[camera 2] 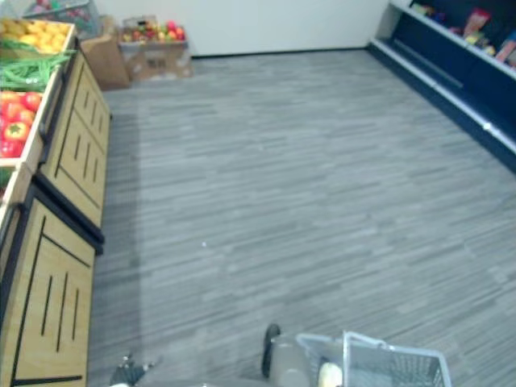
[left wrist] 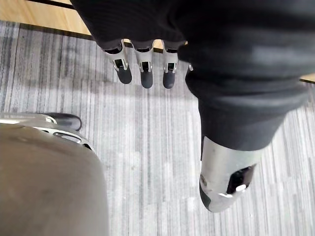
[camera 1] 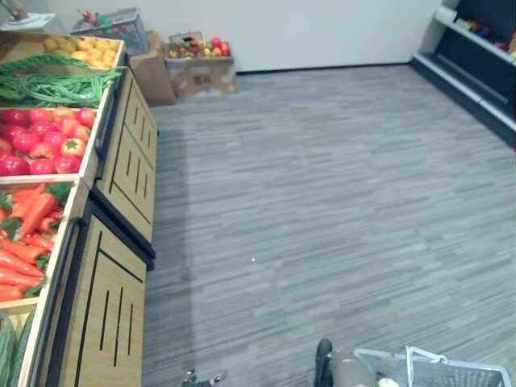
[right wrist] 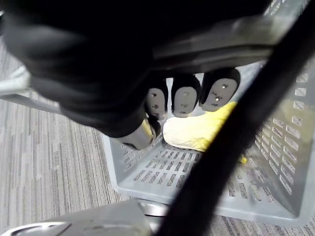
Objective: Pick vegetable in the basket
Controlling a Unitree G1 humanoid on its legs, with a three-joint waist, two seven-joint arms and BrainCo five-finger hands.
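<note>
A grey plastic basket (camera 1: 451, 369) hangs low at my right side, over the grey floor. My right hand (right wrist: 184, 101) has its fingers curled round the basket's handle (right wrist: 216, 39). Inside the basket (right wrist: 162, 179) lies a pale yellow vegetable (right wrist: 197, 130). My left hand (left wrist: 142, 66) hangs above the floor beside the wooden stand's base, fingers straight and nothing in it. On my left the produce stand (camera 1: 121, 153) holds bins of green beans (camera 1: 48, 81), red tomatoes (camera 1: 44, 141) and orange carrots (camera 1: 28, 234).
A bin of yellow produce (camera 1: 81, 48) tops the stand's far end. Cardboard boxes of fruit (camera 1: 200, 60) and a wire basket (camera 1: 113, 28) stand by the back wall. Dark shelving (camera 1: 476, 64) runs along the right. Grey carpet floor (camera 1: 322, 201) lies open between.
</note>
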